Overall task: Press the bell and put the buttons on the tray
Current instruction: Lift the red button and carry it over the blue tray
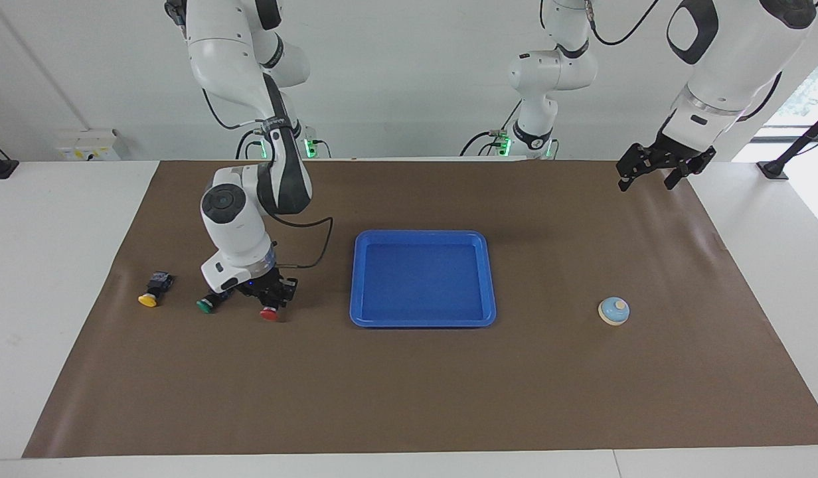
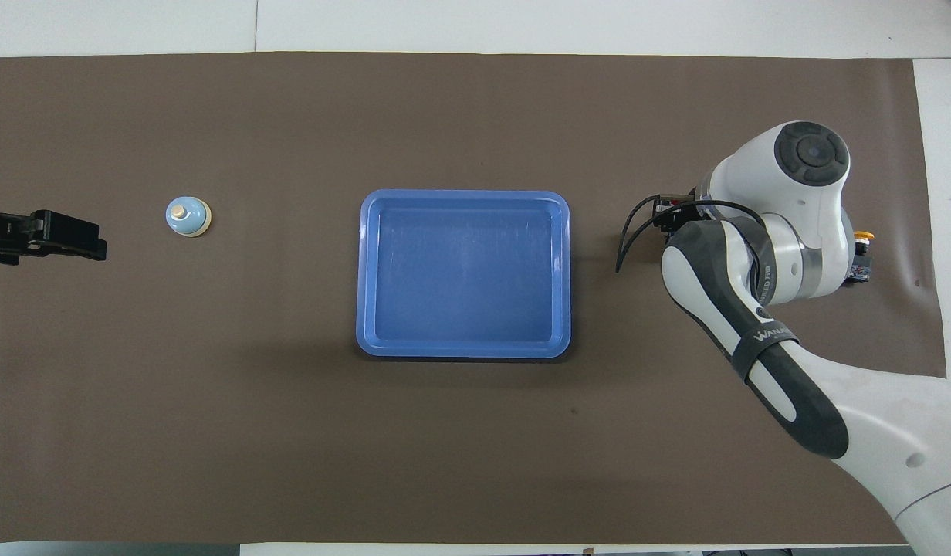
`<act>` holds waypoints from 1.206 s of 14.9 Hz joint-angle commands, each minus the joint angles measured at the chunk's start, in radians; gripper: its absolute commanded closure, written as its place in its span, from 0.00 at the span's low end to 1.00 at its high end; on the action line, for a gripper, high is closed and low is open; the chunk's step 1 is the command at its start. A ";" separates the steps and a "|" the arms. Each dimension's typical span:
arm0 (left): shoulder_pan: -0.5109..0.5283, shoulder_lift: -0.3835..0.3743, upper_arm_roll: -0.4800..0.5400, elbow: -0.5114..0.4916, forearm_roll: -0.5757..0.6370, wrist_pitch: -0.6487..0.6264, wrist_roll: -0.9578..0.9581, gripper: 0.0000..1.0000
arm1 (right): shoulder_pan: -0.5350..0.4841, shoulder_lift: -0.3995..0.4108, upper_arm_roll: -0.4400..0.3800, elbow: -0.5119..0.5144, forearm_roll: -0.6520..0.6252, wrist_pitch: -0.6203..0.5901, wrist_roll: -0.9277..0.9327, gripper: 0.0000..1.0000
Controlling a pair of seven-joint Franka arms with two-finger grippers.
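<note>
Right gripper [image 1: 276, 300] is sitting low at the red button [image 1: 269, 314], fingers straddling its body; can't tell if they're actually clamping it. Green button [image 1: 206, 305] is lying just beside it, yellow button [image 1: 149, 300] further toward the right arm's end of the mat [image 1: 409, 398]. Left gripper [image 1: 661, 166] is waiting raised, fingers spread wide, holding nothing. Tray [image 1: 356, 279] is sitting mid-mat, bell [image 1: 613, 311] toward the left arm's end.
</note>
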 commanded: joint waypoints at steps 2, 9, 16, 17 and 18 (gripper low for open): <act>-0.001 -0.004 0.003 0.011 0.001 -0.017 -0.003 0.00 | 0.093 0.001 0.006 0.177 0.032 -0.190 0.103 1.00; -0.003 -0.004 0.003 0.011 0.001 -0.017 -0.003 0.00 | 0.311 0.019 0.006 0.145 0.075 -0.134 0.316 1.00; -0.001 -0.004 0.003 0.011 0.001 -0.017 -0.003 0.00 | 0.380 0.053 0.006 -0.045 0.072 0.144 0.409 1.00; -0.001 -0.004 0.003 0.011 0.001 -0.017 -0.003 0.00 | 0.380 0.062 0.006 -0.055 0.072 0.164 0.410 1.00; -0.001 -0.004 0.003 0.011 0.001 -0.017 -0.003 0.00 | 0.382 0.067 0.006 -0.058 0.072 0.176 0.412 1.00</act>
